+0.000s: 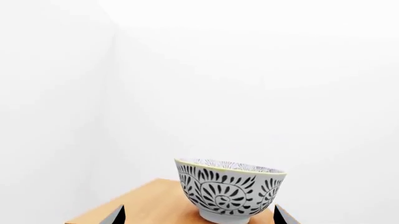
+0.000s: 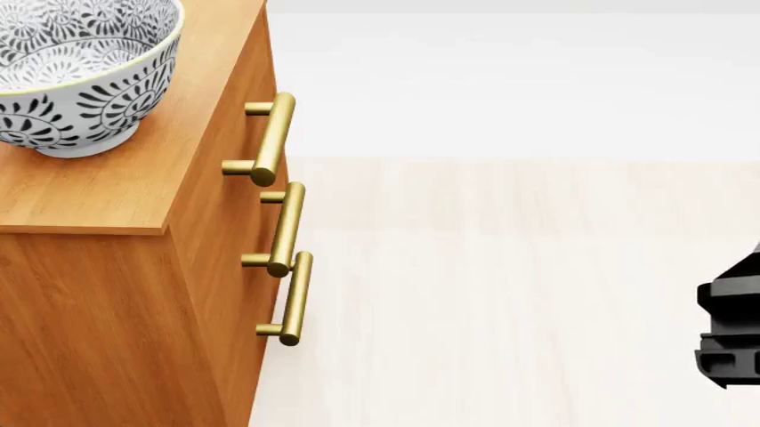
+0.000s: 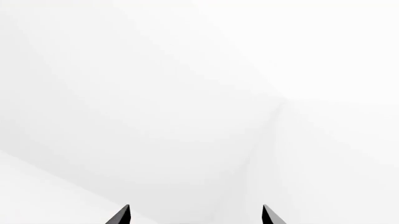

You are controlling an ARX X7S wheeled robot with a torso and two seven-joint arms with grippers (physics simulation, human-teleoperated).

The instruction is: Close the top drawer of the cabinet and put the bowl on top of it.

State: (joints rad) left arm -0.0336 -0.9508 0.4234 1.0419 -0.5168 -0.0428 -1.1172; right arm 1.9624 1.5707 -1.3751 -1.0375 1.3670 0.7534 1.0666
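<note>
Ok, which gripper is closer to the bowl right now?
Left. The left gripper faces the bowl on the cabinet, fingertips apart either side. The right gripper faces only blank wall, open.

Plain white walls (image 1: 262,84) close the room, two of them meeting in a faint vertical corner (image 1: 115,70) — no windows show. The floor (image 2: 511,294) is pale light-wood planking, turning to a whiter band farther off. Light is even and soft — almost shadowless — across every surface.
</note>
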